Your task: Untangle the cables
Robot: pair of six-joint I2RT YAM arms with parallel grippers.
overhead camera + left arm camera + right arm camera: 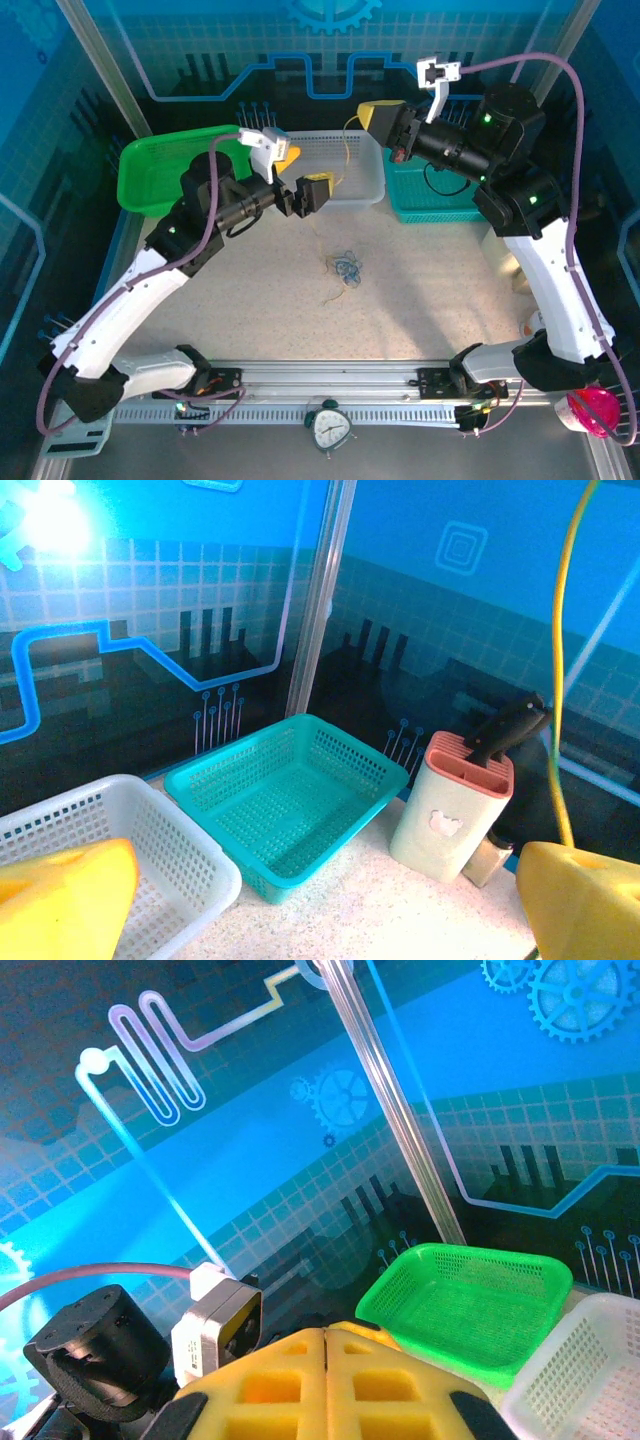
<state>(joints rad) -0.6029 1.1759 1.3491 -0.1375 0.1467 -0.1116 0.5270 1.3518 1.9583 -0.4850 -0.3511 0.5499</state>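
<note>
Gaping wide and clamped on nothing, the left gripper hangs at upper centre of the overhead view, across the lower edge of the white basket. In its wrist view the yellow strand drops down the right side of the frame, just beside the right-hand finger. Up and to the right, the right gripper is pressed together, evidently on the top of that strand, though the pinch itself is too fine to see. The strand falls from there to the tangle of blue and tan cables, which lies on the table at mid-frame.

The step in hand looks like taking a second hold lower on the strand. To do it well, slide the open jaws sideways until the strand sits centred between the pads and close gently. Then draw the arms apart slowly, so the strand slips free rather than cinching the knot or dragging the whole bundle along.
</note>
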